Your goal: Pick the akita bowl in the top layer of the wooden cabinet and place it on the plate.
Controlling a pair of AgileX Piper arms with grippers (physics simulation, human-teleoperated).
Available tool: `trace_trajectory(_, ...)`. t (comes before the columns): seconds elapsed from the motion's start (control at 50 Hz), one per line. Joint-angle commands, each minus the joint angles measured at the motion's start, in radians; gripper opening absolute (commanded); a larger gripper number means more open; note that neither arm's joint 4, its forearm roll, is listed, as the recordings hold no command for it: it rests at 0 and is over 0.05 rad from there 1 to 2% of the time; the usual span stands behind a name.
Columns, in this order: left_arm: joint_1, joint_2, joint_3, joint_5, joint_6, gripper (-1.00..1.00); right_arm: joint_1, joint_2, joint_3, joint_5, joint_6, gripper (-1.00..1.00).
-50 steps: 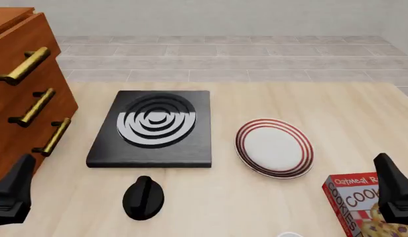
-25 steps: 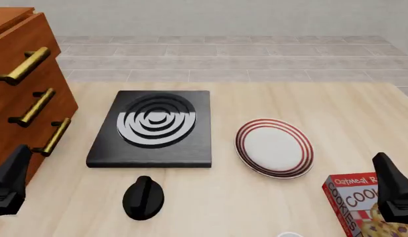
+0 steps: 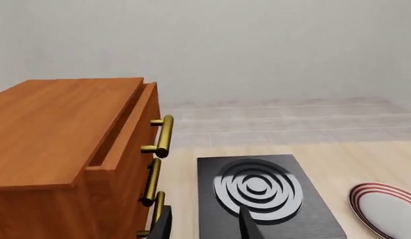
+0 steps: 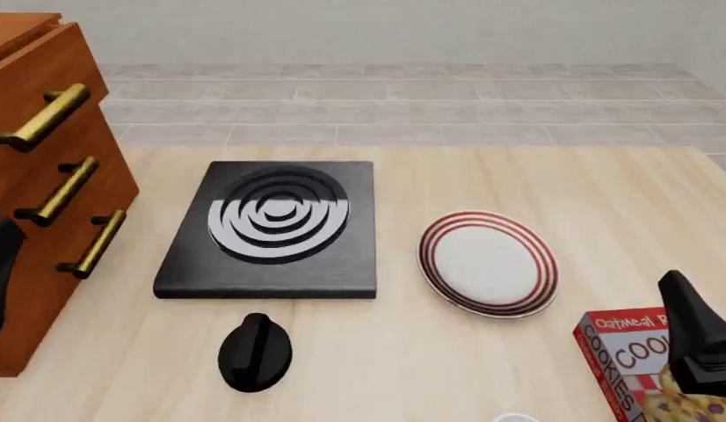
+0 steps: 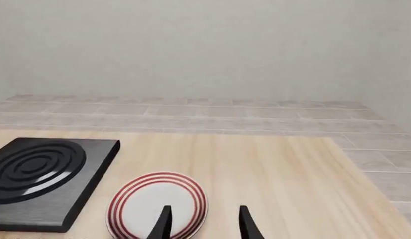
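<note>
Though top drawer (image 3: 119, 134) sits slightly out of cabinet (image 3: 59, 149), inside hidden; bowl not visible in any view. Cabinet at worktop (image 4: 457, 369) left edge, three brass handles facing right. Black stove (image 4: 269, 227) just right of cabinet. Plate (image 4: 489, 262) right of stove, apart from it, nothing on it. Cookie box (image 4: 627, 360) at right front corner. Black knob (image 4: 255, 352) near stove's front edge. Left hand (image 3: 204, 226) open, holding nothing, near lower handles. Right hand (image 5: 202, 224) open, holding nothing, plate ahead.

A simulated kitchen scene here: pale wooden table (image 4: 457, 369), black stove (image 4: 269, 229) with white rings, red-rimmed plate (image 4: 489, 262), cookie box (image 4: 627, 356), wooden cabinet (image 4: 40, 176), tiled floor beyond.
</note>
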Motion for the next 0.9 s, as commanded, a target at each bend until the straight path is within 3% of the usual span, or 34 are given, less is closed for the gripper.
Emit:
trace_trajectory(0.02, -0.032, 0.013, -0.102, 0.07, 0.009, 1.0, 0.006, -0.002, 0.002, 0.004, 0.0, 1.0)
trace_trajectory(0.6, -0.061, 0.167, -0.376, 0.215, 0.086, 1.0, 0.009, -0.004, 0.006, 0.011, -0.006, 1.0)
trace_trajectory(0.9, -0.07, 0.242, -0.506, 0.292, 0.073, 1.0, 0.012, 0.067, 0.007, -0.052, -0.009, 1.0)
